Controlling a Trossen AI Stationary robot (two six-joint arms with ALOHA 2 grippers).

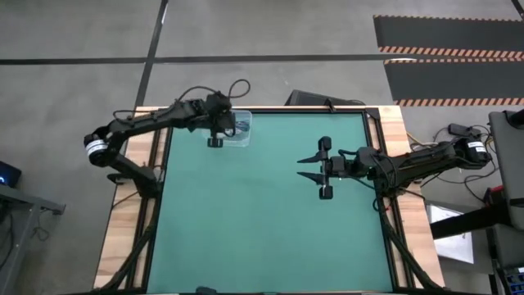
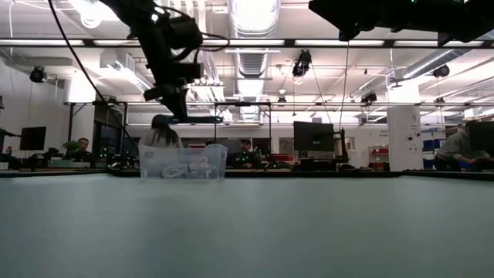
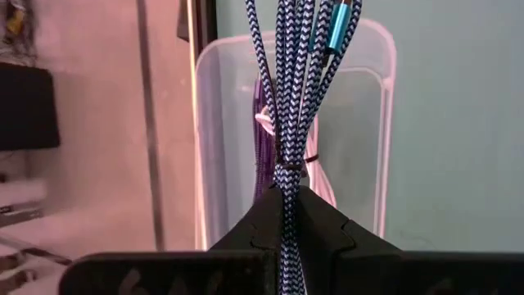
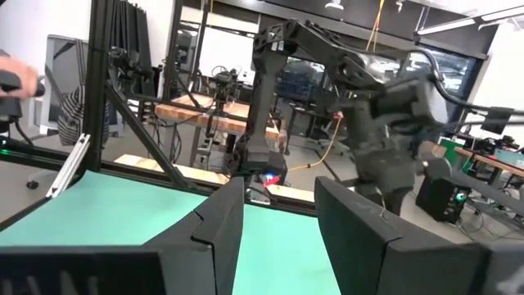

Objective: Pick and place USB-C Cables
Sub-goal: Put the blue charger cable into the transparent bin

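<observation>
A clear plastic bin stands at the table's far left, and my left gripper hangs above it. That gripper is shut on a bundled USB-C cable in a blue-and-white braid with a teal plug. In the bin lie a purple cable and a white one; the low view shows white coils on its floor. My right gripper is open over the table's right middle, holding nothing. My left gripper pinches the cable bundle between its two fingers, just behind the thin tie that binds the strands. The fingers slant down from above and lie along the bundle. The strands run on past the fingertips over the bin, and their far end leaves the picture.
Bare green mat fills the middle and near part of the table. Black frame posts run along its left and right sides. Beyond the far edge are desks, monitors and seated people.
</observation>
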